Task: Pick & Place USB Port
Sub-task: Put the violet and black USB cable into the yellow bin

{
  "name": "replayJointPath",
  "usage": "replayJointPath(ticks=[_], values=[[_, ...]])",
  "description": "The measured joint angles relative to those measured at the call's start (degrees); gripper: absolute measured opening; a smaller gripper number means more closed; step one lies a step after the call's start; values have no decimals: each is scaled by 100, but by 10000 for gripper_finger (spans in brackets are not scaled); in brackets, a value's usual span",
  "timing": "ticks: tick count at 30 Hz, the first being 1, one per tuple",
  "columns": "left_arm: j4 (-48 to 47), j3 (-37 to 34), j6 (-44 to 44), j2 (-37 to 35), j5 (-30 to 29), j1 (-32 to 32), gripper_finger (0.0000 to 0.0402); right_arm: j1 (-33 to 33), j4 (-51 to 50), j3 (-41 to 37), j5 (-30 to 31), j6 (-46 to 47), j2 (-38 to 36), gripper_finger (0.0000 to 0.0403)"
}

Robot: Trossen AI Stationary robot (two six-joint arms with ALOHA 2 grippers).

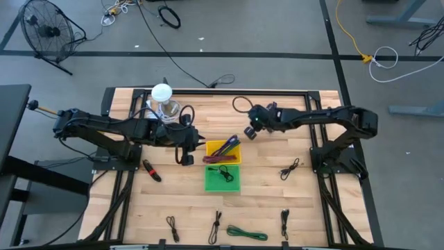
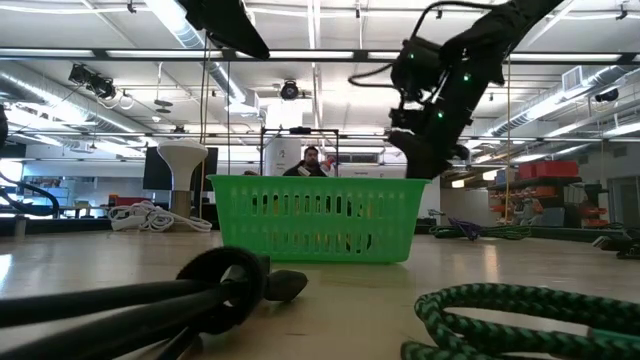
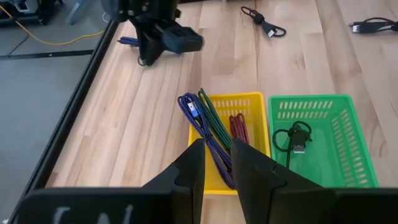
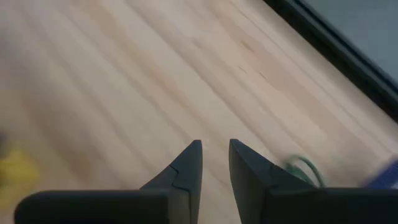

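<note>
A yellow basket (image 1: 223, 151) (image 3: 231, 134) holds purple, green and red cables. Next to it, on its near side, stands a green basket (image 1: 222, 178) (image 3: 317, 140) (image 2: 318, 218) with one black USB cable (image 3: 296, 138) lying on its floor. My left gripper (image 1: 186, 158) (image 3: 216, 163) hovers by the yellow basket's left side, its fingers nearly together and holding nothing. My right gripper (image 1: 251, 130) (image 4: 215, 155) (image 2: 425, 150) is raised over bare wood beyond the yellow basket's far right corner, slightly open and holding nothing.
Loose cables lie on the table: a black one (image 1: 290, 169) to the right of the baskets, several along the near edge (image 1: 216, 226), among them a green one (image 1: 246, 234) (image 2: 520, 310), and a loop near the far edge (image 1: 239, 104). A white lamp (image 1: 161, 94) stands far left. A red-black tool (image 1: 151, 170) lies to the left.
</note>
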Motion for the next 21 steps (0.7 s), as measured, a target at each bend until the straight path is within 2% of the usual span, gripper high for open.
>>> replayJointPath(ticks=[10,21], values=[[1,0,-3,0,-2,0,83,-845,-585,0,-29,521,0,88],[2,0,-4,0,-2,2,83,-1275,-1305,0,4,1018,0,177]])
